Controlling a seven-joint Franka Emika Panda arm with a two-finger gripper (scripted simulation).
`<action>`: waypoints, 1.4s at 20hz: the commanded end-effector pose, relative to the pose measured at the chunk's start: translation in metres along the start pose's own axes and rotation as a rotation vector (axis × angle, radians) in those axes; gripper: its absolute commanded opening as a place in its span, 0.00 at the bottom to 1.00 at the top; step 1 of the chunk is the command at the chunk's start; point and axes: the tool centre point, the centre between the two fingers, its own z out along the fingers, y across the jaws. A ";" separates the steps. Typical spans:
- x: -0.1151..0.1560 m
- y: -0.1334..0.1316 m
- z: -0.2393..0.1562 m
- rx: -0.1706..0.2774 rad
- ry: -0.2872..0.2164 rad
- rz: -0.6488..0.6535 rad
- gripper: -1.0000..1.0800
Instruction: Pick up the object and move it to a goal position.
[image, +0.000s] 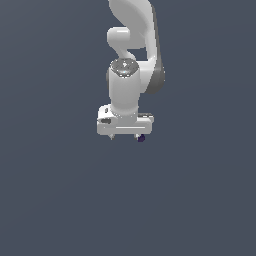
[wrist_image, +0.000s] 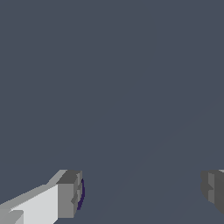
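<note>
The object is a tiny dark purple block (image: 141, 138). In the exterior view it peeks out at the fingertip on that view's right, under the white gripper (image: 126, 136). In the wrist view only a thin purple sliver of the block (wrist_image: 82, 192) shows, right against the inner face of one finger (wrist_image: 69, 194). The rest of it is hidden behind that finger. The other finger (wrist_image: 213, 189) stands far off across a wide gap. The gripper (wrist_image: 142, 192) is open and holds nothing. Whether the finger touches the block I cannot tell.
A plain dark grey surface (image: 60, 190) fills both views. The white arm (image: 131, 45) rises above the gripper toward the top of the exterior view. No other objects show.
</note>
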 end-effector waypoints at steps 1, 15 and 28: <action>-0.007 -0.008 0.008 0.002 -0.004 -0.012 0.96; -0.083 -0.077 0.076 0.022 -0.039 -0.115 0.96; -0.103 -0.090 0.092 0.026 -0.048 -0.138 0.96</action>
